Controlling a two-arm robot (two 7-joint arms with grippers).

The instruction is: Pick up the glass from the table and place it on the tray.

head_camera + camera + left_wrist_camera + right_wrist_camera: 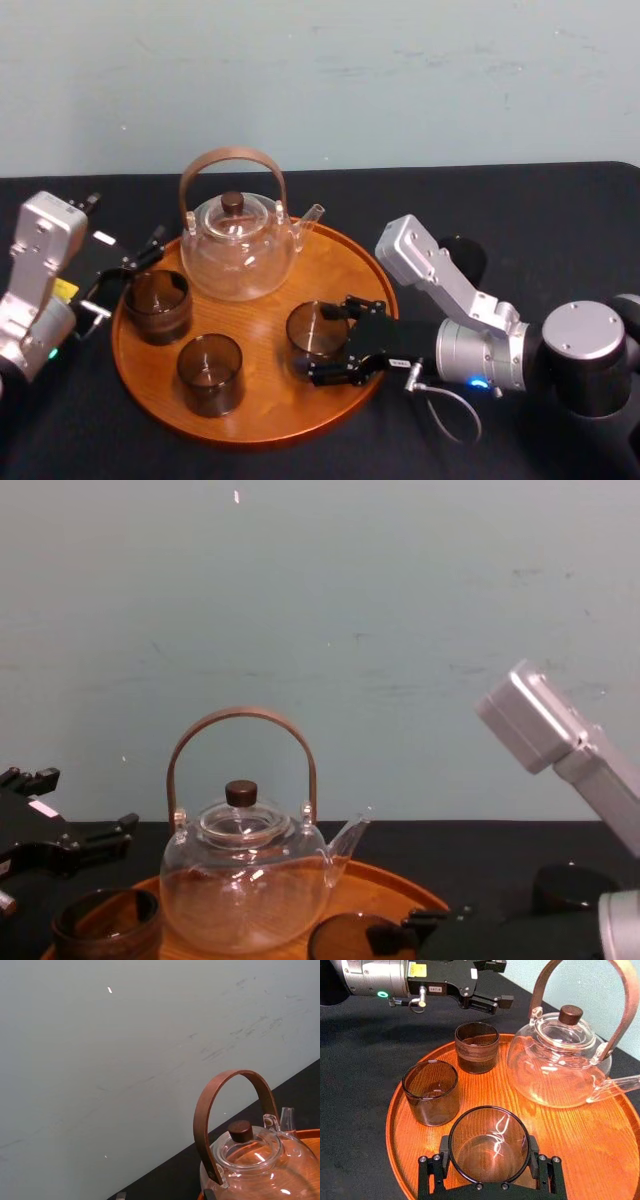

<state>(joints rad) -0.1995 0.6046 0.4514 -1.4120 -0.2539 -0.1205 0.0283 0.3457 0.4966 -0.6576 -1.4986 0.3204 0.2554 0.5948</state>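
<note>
Head view first: the right gripper [345,340] is reaching in over the near right part of the tray [260,428], its jaws clenched on the glass [316,330]. So the glass is off the black desk [560,220] and inside the rim, near the teapot [238,250] and the two other glasses [210,372]. The left gripper [125,278] sits at the tray's left edge, jaws spread with nothing in them, just beside the leftmost glass.

Left wrist view: the teapot's handle and lid stand against the pale wall [100,1060].

Right wrist view: we look straight down into the held glass, a pad against each side and orange wood beneath. Whether its base is touching the wood, I cannot tell.

Chest view: the glass rim sits low, just right of the teapot's belly.

This looks like the placing step, very nearly done. The next move calls for settling the glass flat, letting go gently, then backing straight out without nudging the neighbouring glass
</note>
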